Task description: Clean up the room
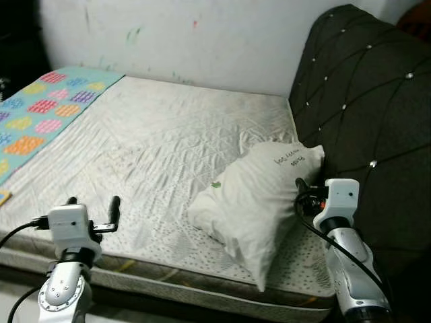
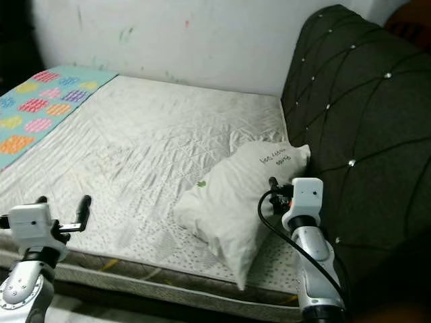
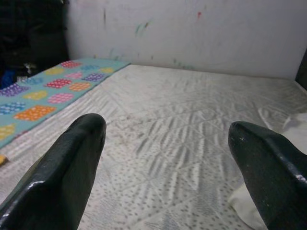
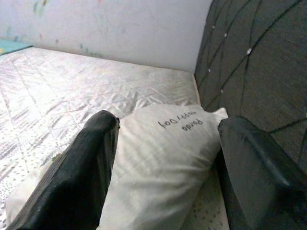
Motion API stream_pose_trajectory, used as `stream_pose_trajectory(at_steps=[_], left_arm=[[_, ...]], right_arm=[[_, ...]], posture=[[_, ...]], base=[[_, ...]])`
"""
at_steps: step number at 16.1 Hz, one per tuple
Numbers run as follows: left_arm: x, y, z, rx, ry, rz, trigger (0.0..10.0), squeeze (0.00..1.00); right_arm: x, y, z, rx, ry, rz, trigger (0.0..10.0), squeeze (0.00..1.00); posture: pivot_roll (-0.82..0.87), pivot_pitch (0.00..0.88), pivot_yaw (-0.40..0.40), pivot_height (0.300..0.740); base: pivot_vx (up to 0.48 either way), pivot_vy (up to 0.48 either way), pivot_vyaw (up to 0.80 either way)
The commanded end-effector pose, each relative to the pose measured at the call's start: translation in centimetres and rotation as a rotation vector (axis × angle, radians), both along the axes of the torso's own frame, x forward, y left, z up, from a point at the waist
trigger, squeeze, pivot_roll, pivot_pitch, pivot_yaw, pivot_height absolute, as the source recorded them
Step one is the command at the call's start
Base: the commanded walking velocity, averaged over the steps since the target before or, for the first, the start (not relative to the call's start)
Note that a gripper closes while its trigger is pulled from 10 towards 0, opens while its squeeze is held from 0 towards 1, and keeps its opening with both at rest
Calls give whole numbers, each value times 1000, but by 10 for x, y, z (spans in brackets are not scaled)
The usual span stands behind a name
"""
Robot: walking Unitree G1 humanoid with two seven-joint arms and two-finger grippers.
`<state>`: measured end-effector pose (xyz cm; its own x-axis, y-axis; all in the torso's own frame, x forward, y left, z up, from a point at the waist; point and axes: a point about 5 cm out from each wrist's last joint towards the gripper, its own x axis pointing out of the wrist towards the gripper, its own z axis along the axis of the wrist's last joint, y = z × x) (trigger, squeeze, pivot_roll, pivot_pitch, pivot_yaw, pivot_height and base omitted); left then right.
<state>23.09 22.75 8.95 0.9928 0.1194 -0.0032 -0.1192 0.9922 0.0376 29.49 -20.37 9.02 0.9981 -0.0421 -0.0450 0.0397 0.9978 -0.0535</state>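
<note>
Now the white pillow (image 1: pixel 259 202) lies crooked on the bed (image 1: pixel 155 141) near the dark headboard (image 1: pixel 367 101). Right gripper (image 4: pixel 163 158) (fingers spread wide) should close on its fat middle. Left gripper (image 3: pixel 168 158) waits, spread too.

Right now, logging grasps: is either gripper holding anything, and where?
Nothing held. Left gripper open over the mattress; right gripper open, facing the pillow.

Head stereo pair: looks forward and down over the bed (image 1: pixel 168 134) from its near edge.
Left wrist: low, close over the mattress, facing the far wall (image 3: pixel 192 33).
Right wrist: close to the pillow (image 4: pixel 163 143), facing the far wall.
Shared: mattress, wall.
</note>
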Motion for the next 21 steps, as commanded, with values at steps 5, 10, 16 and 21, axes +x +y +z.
stream_pose_trajectory(at_steps=[5, 10, 16, 21], left_arm=[[94, -70, -17, -238, 139, -118, 10000, 0], [70, -71, -11, -182, 98, -222, 10000, 0], [74, -69, -16, -166, 138, -176, 10000, 0], [73, -67, -21, -199, 152, -146, 10000, 0]], right_arm=[[40, 71, -6, 35, 51, 177, 10000, 0], [28, 60, -4, 45, 18, 192, 10000, 0], [31, 70, -2, 64, 19, 220, 10000, 0], [24, 79, -6, -3, 3, 283, 10000, 0]], posture=[[4, 114, -6, 740], [26, 90, -14, 740], [25, 113, 21, 740], [22, 108, 28, 740]], base=[[0, 0, 0], [0, 0, 0], [0, 0, -400], [0, 0, 0]])
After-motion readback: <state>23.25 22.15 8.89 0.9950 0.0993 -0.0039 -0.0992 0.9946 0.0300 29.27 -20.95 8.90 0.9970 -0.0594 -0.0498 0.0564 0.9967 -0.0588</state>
